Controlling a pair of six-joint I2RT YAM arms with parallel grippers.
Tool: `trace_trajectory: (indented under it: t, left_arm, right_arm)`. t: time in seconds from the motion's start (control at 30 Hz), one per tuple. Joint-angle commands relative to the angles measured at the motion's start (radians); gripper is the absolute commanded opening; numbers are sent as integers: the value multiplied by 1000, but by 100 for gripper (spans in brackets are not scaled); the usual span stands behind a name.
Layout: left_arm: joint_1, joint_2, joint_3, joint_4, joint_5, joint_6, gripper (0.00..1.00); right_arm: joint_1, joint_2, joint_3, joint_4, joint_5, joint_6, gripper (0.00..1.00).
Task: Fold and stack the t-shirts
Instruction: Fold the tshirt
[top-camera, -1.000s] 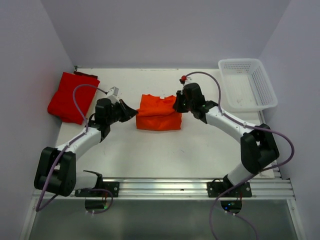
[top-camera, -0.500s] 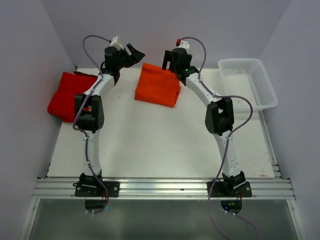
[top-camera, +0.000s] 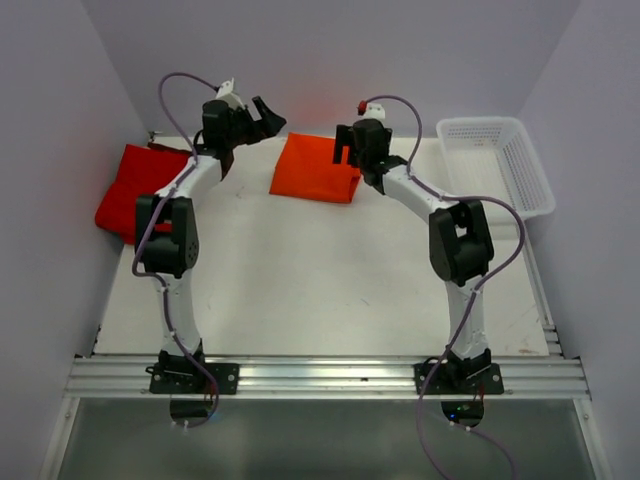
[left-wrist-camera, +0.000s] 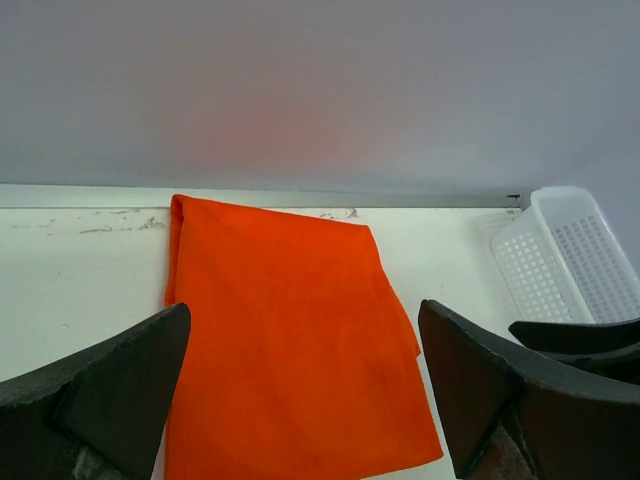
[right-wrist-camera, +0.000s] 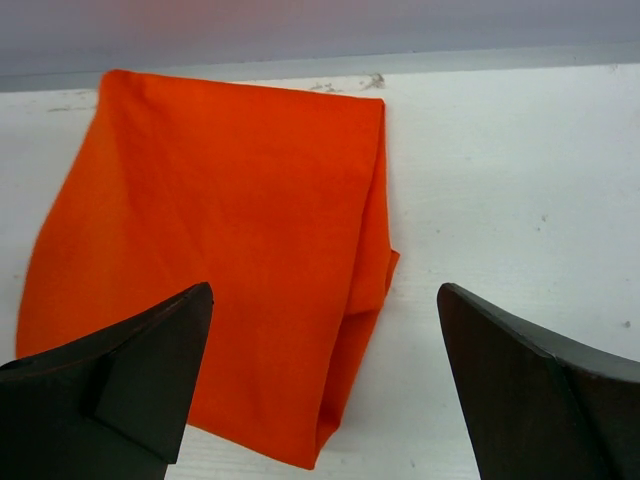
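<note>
The bright orange t-shirt lies folded at the back of the table, near the wall. My left gripper hovers at its left, open, with nothing between the fingers. In the left wrist view the left gripper frames the orange t-shirt from above without touching it. My right gripper stands open at the shirt's right edge. The right wrist view shows the right gripper over the folded edge of the orange t-shirt. The deeper red t-shirt lies folded at the far left.
A white mesh basket stands at the back right corner, and the same basket shows at the right of the left wrist view. Both arms reach far out to the back wall. The white table stretches toward the near rail.
Both arms carried the orange t-shirt from mid-table to the back, then both grippers opened and let it go. The shirt now lies flat by the wall.
</note>
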Motion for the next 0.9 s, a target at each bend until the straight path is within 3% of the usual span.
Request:
trace_trajectory:
  t: [0.0,0.1,0.13,0.17,0.23,0.27,0.3,0.33,0.37,0.5,0.7,0.8,0.87]
  left_arm:
    - [16,54,75,-96,58,84,100]
    - [21,133,114,-133,130,77,100]
    - [21,149,114,-121,156,69,100]
    - [21,164,115,-109,210,57,100]
    - [21,206,109,-25,283,6,90]
    - [21,220,103,21,372,-17,76]
    - [21,255,99,75,417,-90,55]
    - [21,275,102,154,451,-135,7]
    - [21,293,105,187,486,-173,0]
    - [12,359,86,290,522,-284,0]
    - [2,350,-19,296,499,-276,0]
    - [1,295,-130,305,482,-264,0]
    - [1,225,-258,304,453,-256,0]
  right_arm:
    - [-5,-48,25,60,-107,-8,99]
    - [-17,61,164,-69,-260,35,91]
    - [-24,101,212,-101,-317,46,42]
    - [-28,140,267,-141,-395,61,0]
    - [-33,268,462,-282,-434,127,0]
    - [-34,305,564,-313,-474,158,0]
    - [-34,369,603,-336,-494,173,0]
    - [-34,391,637,-367,-506,185,0]
    - [-36,409,662,-370,-512,208,0]
    - [-36,448,631,-361,-541,238,0]
    - [-34,474,564,-402,-554,215,0]
    - [-36,411,435,-375,-548,187,0]
    - [-34,313,265,-329,-535,173,0]
